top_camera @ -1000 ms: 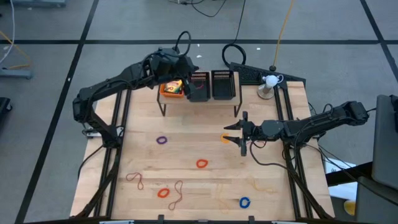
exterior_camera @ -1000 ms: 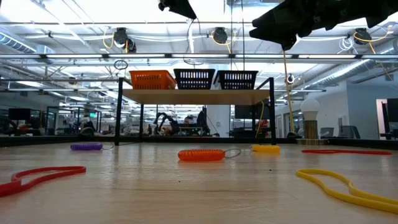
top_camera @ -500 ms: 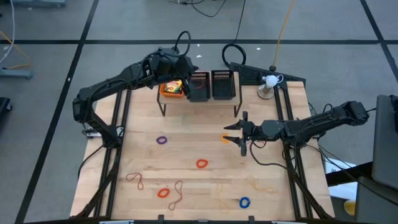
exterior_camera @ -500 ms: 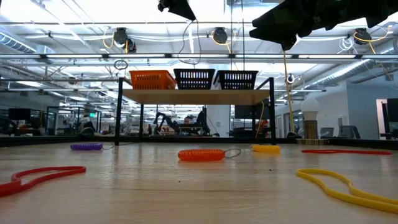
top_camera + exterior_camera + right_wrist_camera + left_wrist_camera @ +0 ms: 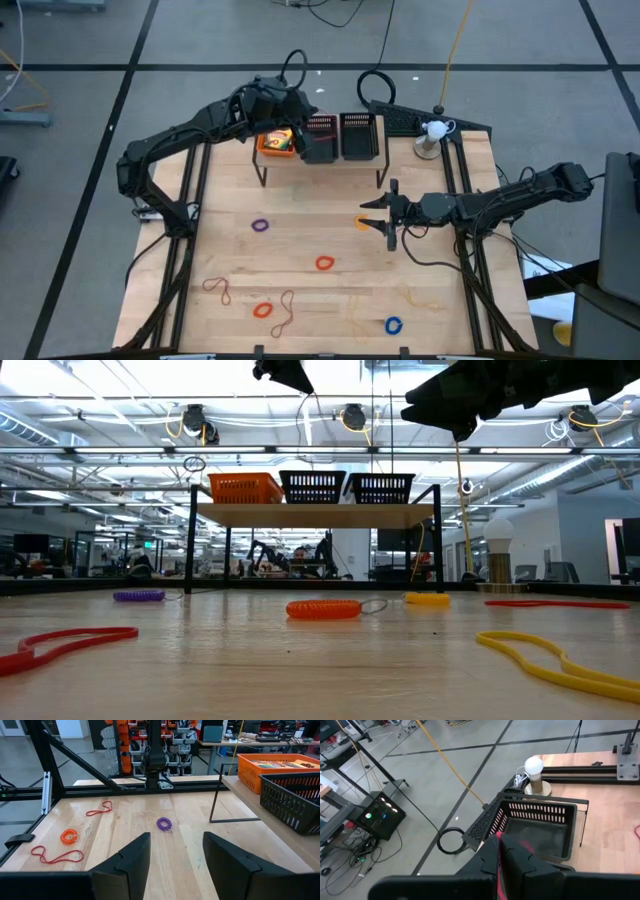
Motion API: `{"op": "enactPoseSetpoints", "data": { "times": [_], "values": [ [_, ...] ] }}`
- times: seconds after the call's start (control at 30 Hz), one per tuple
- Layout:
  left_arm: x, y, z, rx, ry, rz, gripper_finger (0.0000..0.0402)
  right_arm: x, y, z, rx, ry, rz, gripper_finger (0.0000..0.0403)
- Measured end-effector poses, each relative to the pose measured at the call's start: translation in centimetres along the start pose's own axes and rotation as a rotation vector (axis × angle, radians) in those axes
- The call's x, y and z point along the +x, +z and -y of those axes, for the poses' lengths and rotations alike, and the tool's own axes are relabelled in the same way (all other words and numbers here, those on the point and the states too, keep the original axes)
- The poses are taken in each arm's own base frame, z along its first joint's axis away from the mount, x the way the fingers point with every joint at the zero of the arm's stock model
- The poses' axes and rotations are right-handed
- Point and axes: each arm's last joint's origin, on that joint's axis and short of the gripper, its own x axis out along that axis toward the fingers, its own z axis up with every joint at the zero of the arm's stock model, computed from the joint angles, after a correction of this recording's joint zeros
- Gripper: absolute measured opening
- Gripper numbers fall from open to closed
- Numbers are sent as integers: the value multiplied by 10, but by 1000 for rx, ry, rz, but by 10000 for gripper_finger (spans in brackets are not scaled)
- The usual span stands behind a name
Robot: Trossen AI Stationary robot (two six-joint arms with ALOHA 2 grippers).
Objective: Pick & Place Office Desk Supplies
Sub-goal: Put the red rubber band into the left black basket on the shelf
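My left gripper is high above the shelf at the table's far side, over the middle black mesh bin, and is shut on a thin red band. Beside that bin, the orange bin holds yellow-and-green card boxes. My right gripper hangs open above the table right of centre, next to a yellow ring. Purple, orange, red and blue rings lie flat on the wood, as do thin reddish-brown bands. My left gripper pinches the red band between its two shut fingers; only a narrow red strip shows in the seam between them. The fingers slant down toward the black bin. The band is lifted clear of the table; how it hangs is hidden by the fingers.
A third bin, black, stands on the same raised shelf, whose black legs reach the table. A white bulb lamp stands at the far right corner. A tan band lies near right. Arm rails run along both table sides.
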Motion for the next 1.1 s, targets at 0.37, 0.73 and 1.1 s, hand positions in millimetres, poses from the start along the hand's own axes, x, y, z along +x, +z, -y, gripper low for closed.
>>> {"op": "enactPoseSetpoints", "data": {
  "times": [0.37,0.73,1.1],
  "values": [
    [0,0,0,-1,0,0,22,0,0,0,0,0,0,171],
    [0,-6,-2,-6,-5,-57,63,0,0,0,0,0,0,171],
    [-7,-31,15,-51,-274,-300,79,0,-2,0,-6,-2,-24,171]
  ]
}}
